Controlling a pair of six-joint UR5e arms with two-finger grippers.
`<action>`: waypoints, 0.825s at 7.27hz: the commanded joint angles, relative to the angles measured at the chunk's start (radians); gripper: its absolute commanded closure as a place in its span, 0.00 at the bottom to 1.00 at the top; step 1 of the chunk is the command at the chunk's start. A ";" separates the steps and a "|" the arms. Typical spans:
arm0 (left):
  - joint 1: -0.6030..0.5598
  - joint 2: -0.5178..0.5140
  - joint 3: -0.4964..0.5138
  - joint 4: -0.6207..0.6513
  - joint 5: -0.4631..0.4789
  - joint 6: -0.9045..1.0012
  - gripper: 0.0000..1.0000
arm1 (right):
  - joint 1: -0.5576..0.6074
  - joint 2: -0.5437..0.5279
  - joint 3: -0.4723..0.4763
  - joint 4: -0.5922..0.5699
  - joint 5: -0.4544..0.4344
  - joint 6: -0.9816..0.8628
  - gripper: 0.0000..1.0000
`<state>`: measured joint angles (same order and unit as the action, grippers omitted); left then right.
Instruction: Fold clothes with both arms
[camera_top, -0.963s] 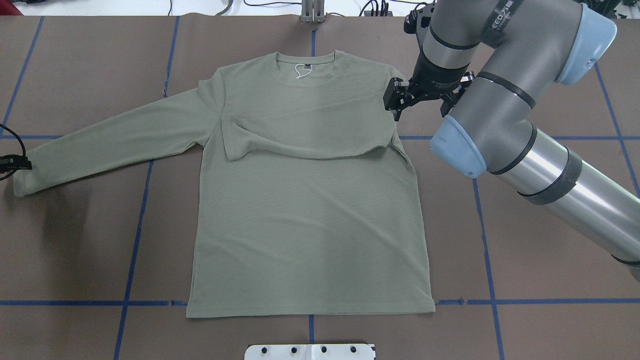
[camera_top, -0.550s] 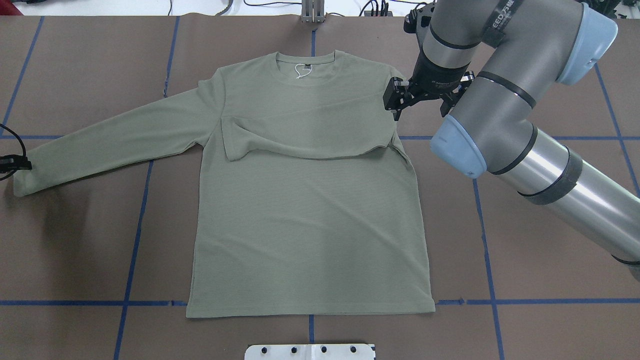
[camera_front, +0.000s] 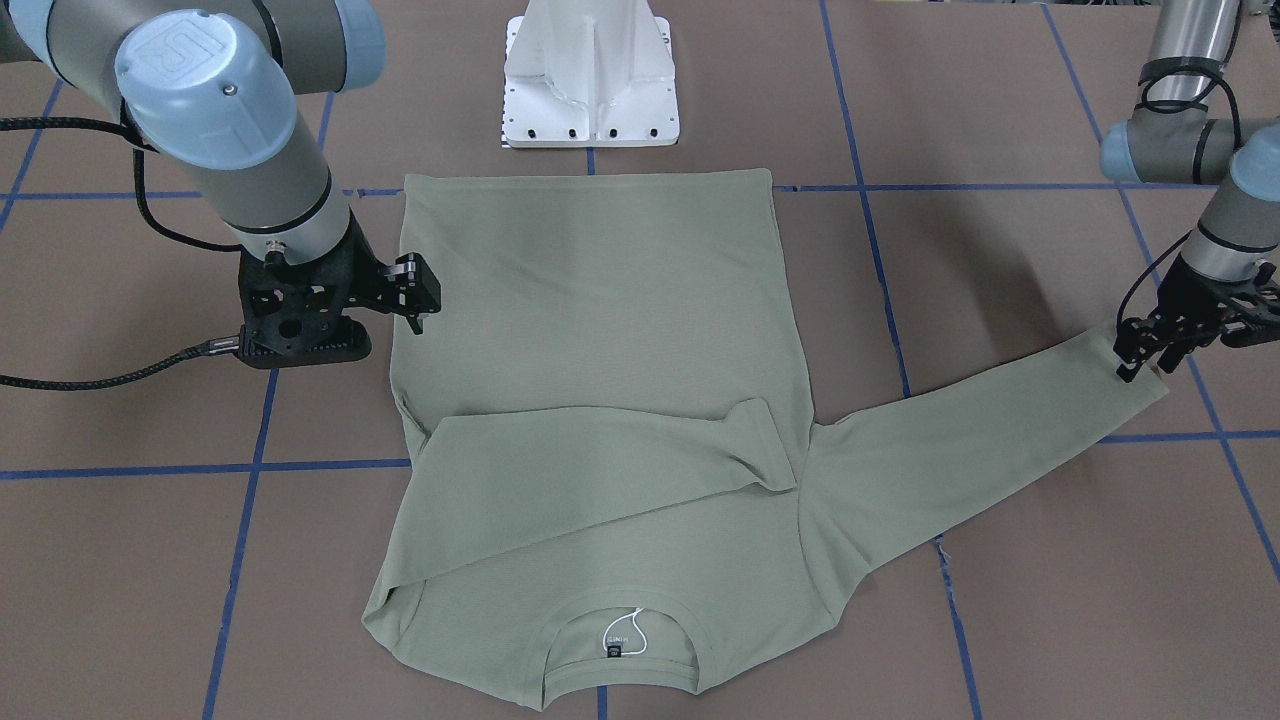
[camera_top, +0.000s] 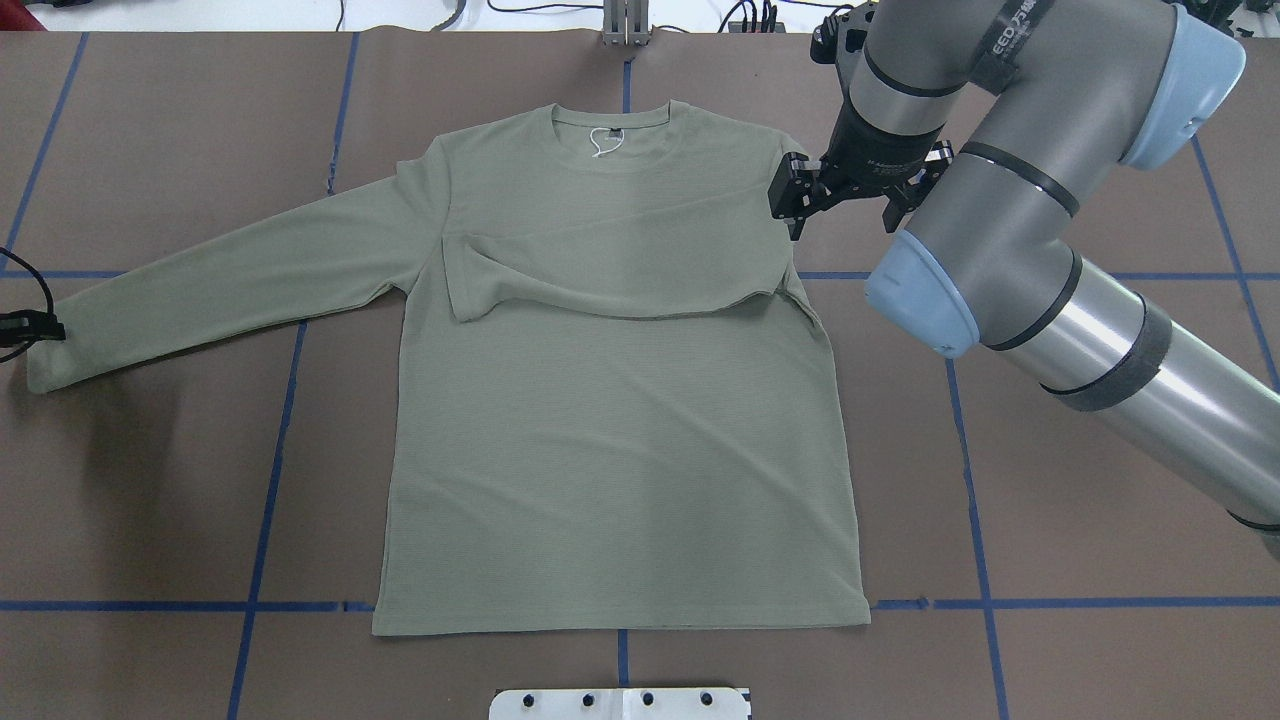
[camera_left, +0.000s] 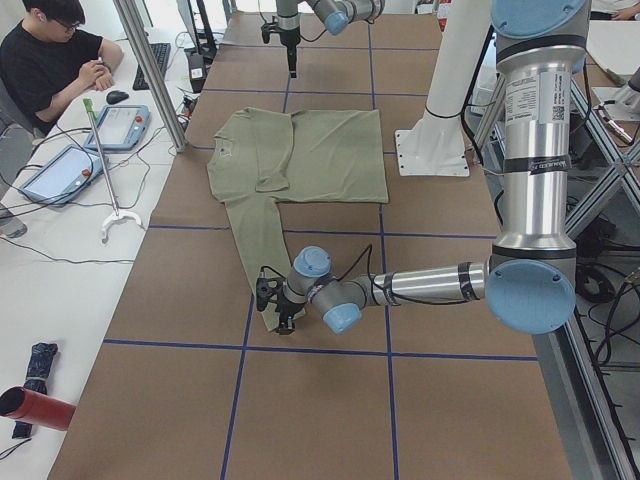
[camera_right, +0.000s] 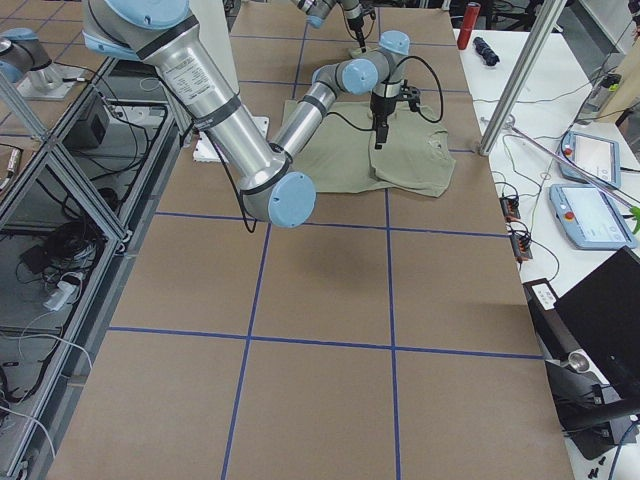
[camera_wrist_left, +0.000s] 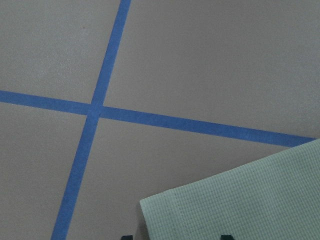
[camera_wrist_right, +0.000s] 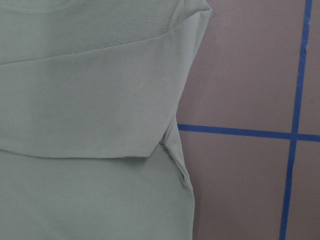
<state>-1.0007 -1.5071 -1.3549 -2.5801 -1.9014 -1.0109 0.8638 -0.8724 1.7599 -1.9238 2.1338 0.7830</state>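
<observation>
The clothes are one sage-green long-sleeved shirt (camera_top: 620, 450) lying flat, collar away from the robot's base. One sleeve (camera_top: 610, 270) is folded across the chest; the other (camera_top: 230, 285) stretches out to the left. My left gripper (camera_front: 1148, 352) is low at that sleeve's cuff (camera_wrist_left: 240, 205), open, with a fingertip at either side of the cuff's end. My right gripper (camera_top: 842, 205) hovers open and empty above the table just off the shirt's shoulder (camera_wrist_right: 192, 20). In the front-facing view the shirt (camera_front: 600, 300) lies between the two arms.
The white pedestal base (camera_front: 590, 80) stands just beyond the shirt's hem. Blue tape lines (camera_top: 265, 470) grid the brown table. A person (camera_left: 50, 50) sits at a side table with tablets (camera_left: 120, 125) on it. A red bottle (camera_left: 35, 408) lies there too.
The right arm has drifted very slightly to the right and away. The shirt and the left gripper are where they were.
</observation>
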 joint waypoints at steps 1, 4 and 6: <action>0.001 0.001 0.000 0.002 0.001 0.000 0.33 | 0.001 0.000 0.000 0.000 0.000 -0.001 0.00; 0.001 0.001 0.000 0.002 0.001 0.000 0.65 | 0.003 0.000 0.000 0.000 0.001 -0.001 0.00; 0.001 0.001 -0.003 0.000 -0.001 0.000 0.75 | 0.007 0.001 0.001 0.000 0.003 -0.001 0.00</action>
<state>-1.0002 -1.5063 -1.3559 -2.5795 -1.9008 -1.0109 0.8690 -0.8720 1.7605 -1.9236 2.1357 0.7823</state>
